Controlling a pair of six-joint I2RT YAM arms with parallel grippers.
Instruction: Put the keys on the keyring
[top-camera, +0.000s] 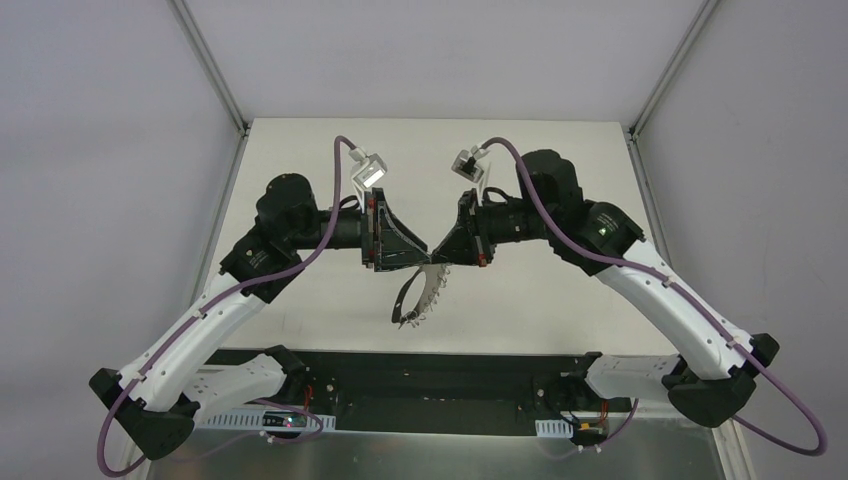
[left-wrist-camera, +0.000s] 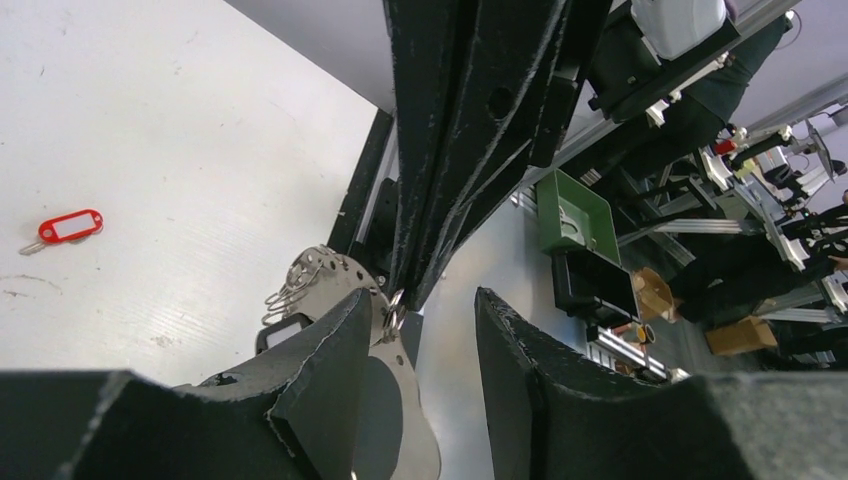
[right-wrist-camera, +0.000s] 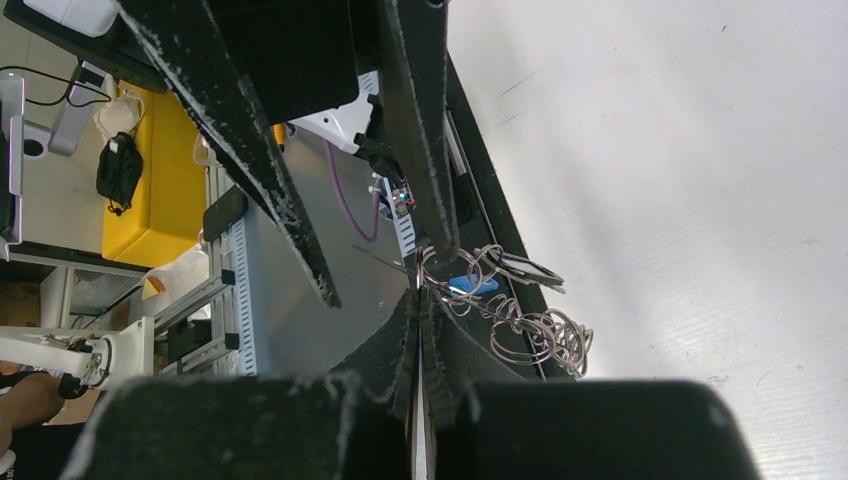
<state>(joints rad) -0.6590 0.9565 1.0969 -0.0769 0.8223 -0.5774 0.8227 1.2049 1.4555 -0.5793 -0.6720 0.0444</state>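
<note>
Right wrist view: right tool (right-wrist-camera: 418, 320) pinches the keyring (right-wrist-camera: 530, 330), light, springy, slippery wire, best gripped on bare wire; left tool (left-wrist-camera: 425, 330) half-open, empty

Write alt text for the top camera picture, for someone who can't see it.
The left gripper and right gripper meet tip to tip above a white table. A silvery keyring, fringed with small metal pieces, hangs just below where they meet.

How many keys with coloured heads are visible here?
3. The red key lies alone on the table; the bright blue key and the dark key sit among the metal pieces of the keyring. Others may be hidden.
</note>
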